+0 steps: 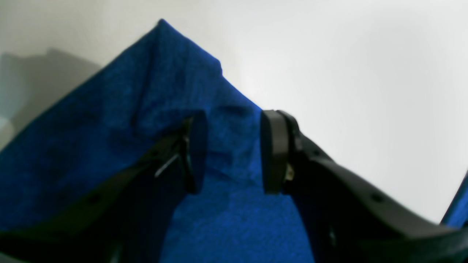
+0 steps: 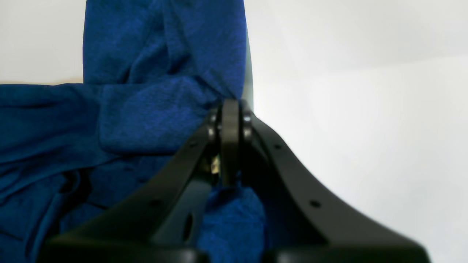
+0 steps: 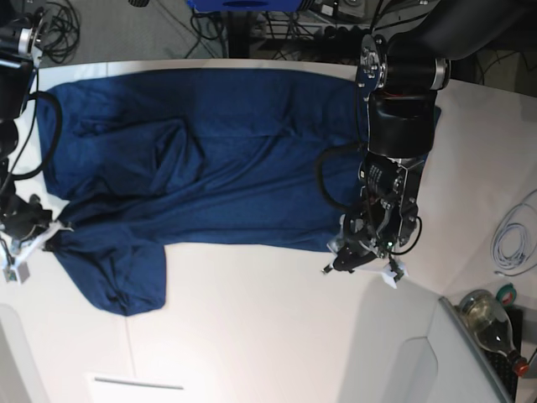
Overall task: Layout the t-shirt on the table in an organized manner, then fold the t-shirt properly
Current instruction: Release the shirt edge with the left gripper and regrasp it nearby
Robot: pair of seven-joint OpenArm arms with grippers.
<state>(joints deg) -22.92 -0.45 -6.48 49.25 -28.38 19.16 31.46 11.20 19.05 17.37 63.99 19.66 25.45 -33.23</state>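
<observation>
The navy-blue t-shirt [image 3: 210,159] lies spread across the white table [image 3: 277,336], with wrinkles and one sleeve hanging toward the front left [image 3: 126,277]. My right gripper [image 3: 55,229] is at the shirt's left edge. In the right wrist view it [image 2: 230,109] is shut on a bunched fold of the shirt [image 2: 146,117]. My left gripper [image 3: 340,260] is at the shirt's front right corner. In the left wrist view it [image 1: 234,153] is open, with its fingers [image 1: 274,151] either side of the cloth [image 1: 226,204] and the shirt corner [image 1: 172,47] pointing away.
A white cable [image 3: 508,239], a glass bottle [image 3: 488,317] and a tape roll [image 3: 504,294] lie at the right edge. Dark cables [image 3: 59,25] run behind the table. A thin seam [image 3: 130,336] crosses the tabletop at the front left.
</observation>
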